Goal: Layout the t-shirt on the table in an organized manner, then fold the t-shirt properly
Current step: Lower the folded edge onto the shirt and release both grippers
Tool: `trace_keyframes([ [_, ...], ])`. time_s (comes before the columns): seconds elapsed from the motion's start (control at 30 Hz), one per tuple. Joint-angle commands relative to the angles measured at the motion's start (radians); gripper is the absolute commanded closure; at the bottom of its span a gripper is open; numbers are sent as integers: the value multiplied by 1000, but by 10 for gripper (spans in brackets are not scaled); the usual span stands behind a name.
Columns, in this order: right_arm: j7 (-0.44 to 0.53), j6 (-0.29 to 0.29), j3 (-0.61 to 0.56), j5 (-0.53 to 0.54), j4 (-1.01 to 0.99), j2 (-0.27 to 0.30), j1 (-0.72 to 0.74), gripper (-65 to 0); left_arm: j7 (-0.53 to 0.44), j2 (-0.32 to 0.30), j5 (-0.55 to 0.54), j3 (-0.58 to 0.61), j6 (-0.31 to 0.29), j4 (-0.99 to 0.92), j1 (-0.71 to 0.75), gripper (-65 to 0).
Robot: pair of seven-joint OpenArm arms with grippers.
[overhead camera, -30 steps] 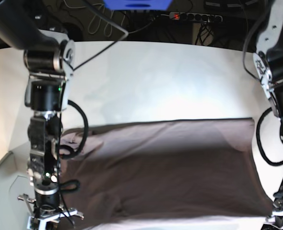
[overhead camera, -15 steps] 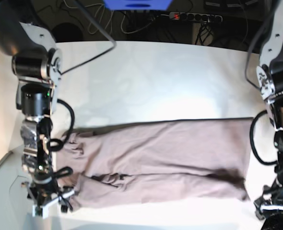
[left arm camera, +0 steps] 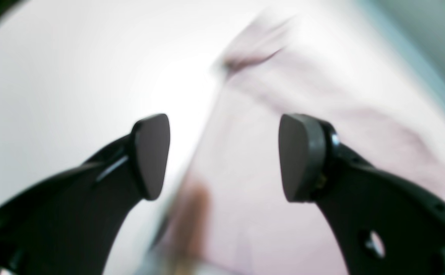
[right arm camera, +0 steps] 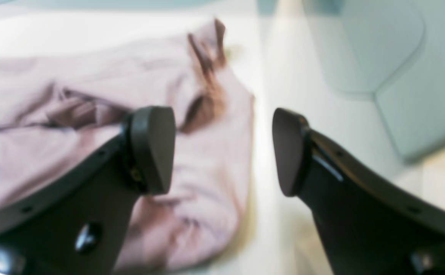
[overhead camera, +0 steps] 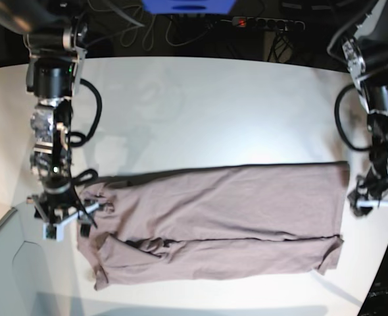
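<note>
The mauve t-shirt (overhead camera: 214,210) lies flat across the near half of the white table (overhead camera: 214,112), a lengthwise crease running along it and its rumpled sleeve end at the left. My right gripper (overhead camera: 66,220) hovers at that left end, open and empty. In the right wrist view its fingers (right arm camera: 153,149) straddle the shirt's edge (right arm camera: 215,160). My left gripper (overhead camera: 377,203) is just off the shirt's right edge, also open and empty. The left wrist view shows the blurred t-shirt (left arm camera: 283,76) under the left gripper (left arm camera: 224,156).
A power strip (overhead camera: 269,24), cables and a blue object (overhead camera: 187,5) lie beyond the table's far edge. A grey floor panel (overhead camera: 23,276) shows past the table's curved near-left edge. Both arms stand at the table's sides.
Both grippers let go of the shirt's near corners and opened. The arms drew back toward the far side. The shirt dropped flat with a lengthwise crease.
</note>
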Motion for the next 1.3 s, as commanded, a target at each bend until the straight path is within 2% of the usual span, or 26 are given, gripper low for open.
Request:
trace_keyframes([
  [0.0,22,-5,19,7,15,1,12,-406,-24,-20,-14,-9,-15,21,-12,-430],
  [0.17,22,-5,107,7,11,-47,-57,-407,-24,-18,-13,-12,-15,21,80,-430],
  [0.43,21,-2,107,7,-46,-91,-109,-407,-24,-9,-4,-12,-15,-17,91,-430],
  [0.7,30,0,105,7,-216,-88,-34,-410,-24,17,-4,-8,-15,-97,65,-430],
  [0.93,32,0,105,7,-325,-88,55,-404,-26,29,-4,75,-15,-100,60,-429],
  [1.0,32,0,105,7,-336,-77,62,-374,-26,31,-4,81,-15,-105,60,-428],
  [1.07,32,1,105,7,-336,-77,64,-314,-26,31,-4,81,-15,-109,60,-428],
  [1.27,32,1,110,7,-336,-76,81,-12,-26,31,-4,81,-15,-109,60,-426],
])
